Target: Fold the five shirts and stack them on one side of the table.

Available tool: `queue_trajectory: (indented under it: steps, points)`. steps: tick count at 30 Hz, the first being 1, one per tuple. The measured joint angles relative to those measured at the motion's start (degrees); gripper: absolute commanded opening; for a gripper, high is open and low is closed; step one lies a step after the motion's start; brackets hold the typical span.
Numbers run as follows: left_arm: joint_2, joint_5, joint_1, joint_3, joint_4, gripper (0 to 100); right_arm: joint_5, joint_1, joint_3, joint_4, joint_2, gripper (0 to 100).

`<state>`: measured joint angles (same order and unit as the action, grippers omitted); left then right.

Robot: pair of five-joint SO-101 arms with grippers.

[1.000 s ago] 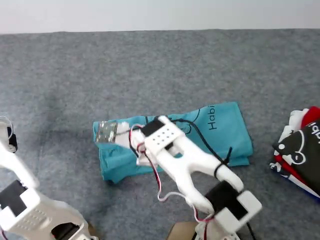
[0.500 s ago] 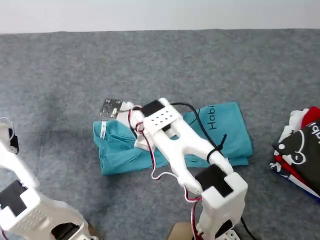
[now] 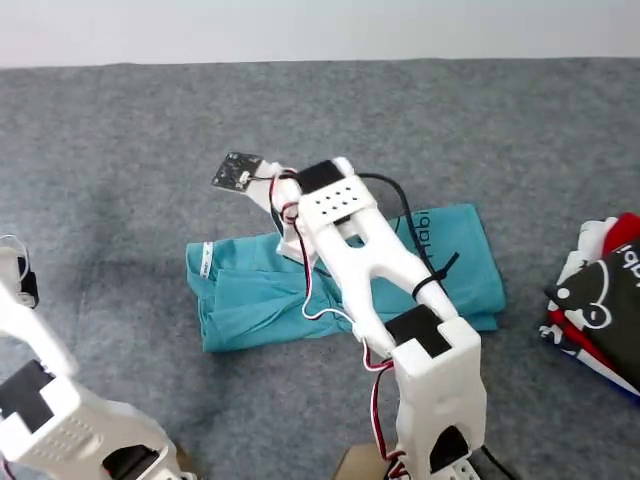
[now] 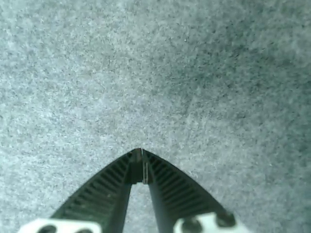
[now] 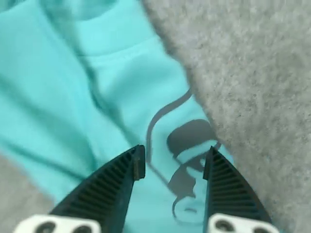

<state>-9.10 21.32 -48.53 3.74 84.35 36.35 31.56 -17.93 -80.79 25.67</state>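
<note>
High view: over the grey table, the right arm has swung within the last second. Its wrist was low over the near-left end of the teal shirt; it is still low, but now past the shirt's far edge, and the arm's base has turned to follow it. The shirt lies mid-table as a wide folded band, its outline much as it was, its left end now uncovered, with a small collar label showing. I read this as a fold just finished and let go, so this shirt probably needs another fold or a carry to the pile. The stack of folded shirts sits well apart at the table's right edge, black on top with red, white and blue beneath. The left arm is parked at the near-left corner.

In its wrist view the right gripper has its jaws well apart with nothing between them, above the shirt's dark print. The left gripper has its tips pressed together, empty, over bare surface.

The table covering is a grey, felt-like fabric, so cloth may drag rather than slide. A pale wall runs behind.
</note>
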Motion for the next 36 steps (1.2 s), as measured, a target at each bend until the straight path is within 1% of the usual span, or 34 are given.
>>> queue_trajectory:
  steps: [6,7,9,11,12,16,20,25,32,36]
  points:
    - [0.0,0.0,0.0,0.0,0.0,1,0.0,2.46,-8.09,-15.56,0.0,20.3]
    - [0.0,0.0,0.0,0.0,0.0,1,0.0,2.9,-8.53,-17.32,0.0,19.5]
    - [0.0,0.0,0.0,0.0,0.0,1,0.0,4.22,-8.79,-19.43,0.0,13.8]
    - [0.0,0.0,0.0,0.0,0.0,1,0.0,5.71,-8.79,-19.52,0.0,8.4]
    - [0.0,0.0,0.0,0.0,0.0,1,0.0,6.42,-8.79,-19.52,0.0,7.5]
    - [0.0,0.0,0.0,0.0,0.0,1,0.0,10.2,-5.89,-19.52,0.62,7.2]
    - [0.0,0.0,0.0,0.0,0.0,1,-2.02,14.51,-3.43,-19.52,0.62,7.1]
    - [0.0,0.0,0.0,0.0,0.0,1,-3.08,17.49,-3.16,-19.43,0.97,3.2]
    - [0.0,0.0,0.0,0.0,0.0,1,-3.08,17.93,-3.16,-15.21,10.64,3.1]
    - [0.0,0.0,0.0,0.0,0.0,1,-3.08,15.74,-3.78,-11.6,12.57,3.1]
